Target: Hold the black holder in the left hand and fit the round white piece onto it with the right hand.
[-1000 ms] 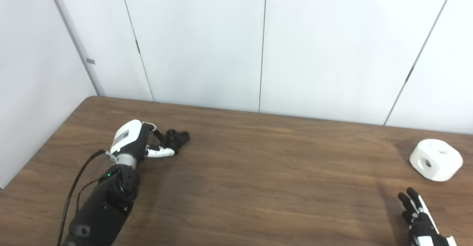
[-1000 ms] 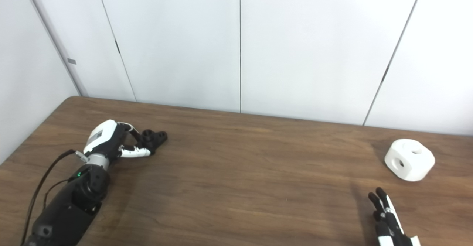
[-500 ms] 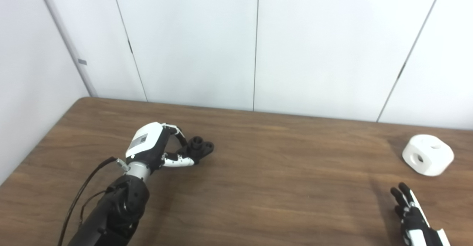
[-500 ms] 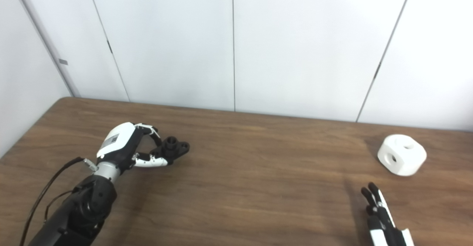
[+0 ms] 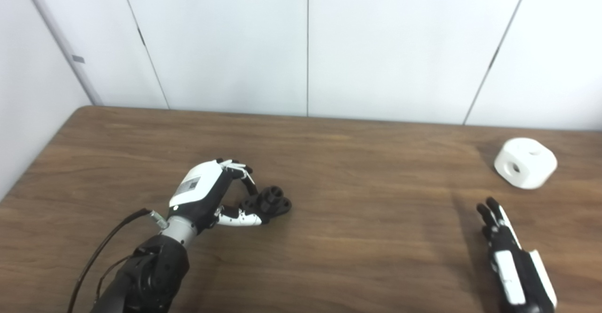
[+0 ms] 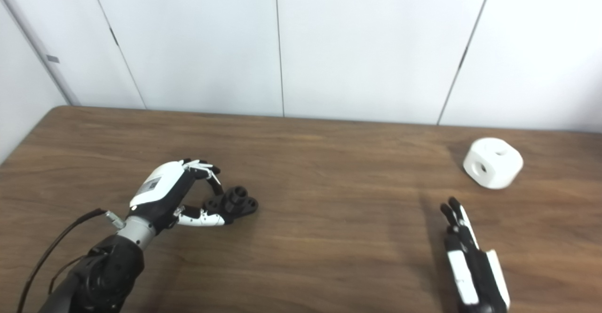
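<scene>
The black holder (image 5: pixel 272 202) is a small dark piece with round sockets, left of the table's middle. My left hand (image 5: pixel 207 195) is shut on it, fingers over its far side and thumb along its near side; I cannot tell whether it rests on the wood or hangs just above it. The round white piece (image 5: pixel 525 162), a rounded block with holes, sits on the table at the far right. My right hand (image 5: pixel 510 256) lies low at the near right, fingers straight and empty, well short of the white piece. Both hands also show in the right eye view: left hand (image 6: pixel 164 193), right hand (image 6: pixel 470 256).
The brown wooden table (image 5: pixel 367 238) fills the view, with white wall panels (image 5: pixel 305 45) right behind its far edge. A black cable (image 5: pixel 101 252) runs along my left forearm.
The camera has shifted, so the whole picture moved. Beyond that, my left hand has brought the black holder rightwards and nearer to me. The right hand and white piece have stayed put.
</scene>
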